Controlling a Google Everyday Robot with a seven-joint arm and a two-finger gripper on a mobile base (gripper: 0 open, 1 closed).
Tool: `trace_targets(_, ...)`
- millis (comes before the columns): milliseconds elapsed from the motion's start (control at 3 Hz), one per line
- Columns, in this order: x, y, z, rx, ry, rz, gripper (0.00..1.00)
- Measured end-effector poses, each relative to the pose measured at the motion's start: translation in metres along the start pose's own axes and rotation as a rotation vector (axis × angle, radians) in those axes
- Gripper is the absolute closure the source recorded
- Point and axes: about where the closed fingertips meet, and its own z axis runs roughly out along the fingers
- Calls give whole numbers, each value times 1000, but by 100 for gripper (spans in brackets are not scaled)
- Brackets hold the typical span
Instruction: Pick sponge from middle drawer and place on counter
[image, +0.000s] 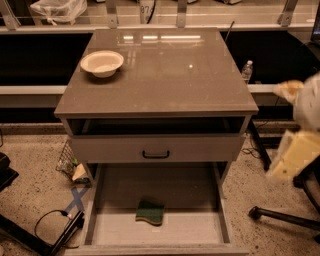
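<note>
The sponge (150, 212), dark green face up with a wavy edge, lies on the pale floor of the open middle drawer (115, 231), near its front centre. The glossy grey-brown counter (170, 80) tops the cabinet above. My gripper (289, 161) is at the end of the pale, blurred arm at the right edge, beside the cabinet and well right of and above the sponge. It holds nothing that I can see.
A white bowl (102, 62) stands on the counter's back left. A grey drawer front with a black handle (156, 154) sits above the open drawer. A water bottle (247, 71), a chair base (285, 216) and floor cables (55, 226) surround the cabinet.
</note>
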Motion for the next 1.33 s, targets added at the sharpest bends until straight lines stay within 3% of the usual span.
trace_targets(333, 30, 27, 56, -20, -151, 43, 0)
trace_targets(667, 40, 29, 110, 22, -344, 98, 0)
trace_targets(1000, 43, 9, 123, 114, -412, 93, 0)
trace_targets(1333, 42, 9, 123, 116, -408, 88, 0)
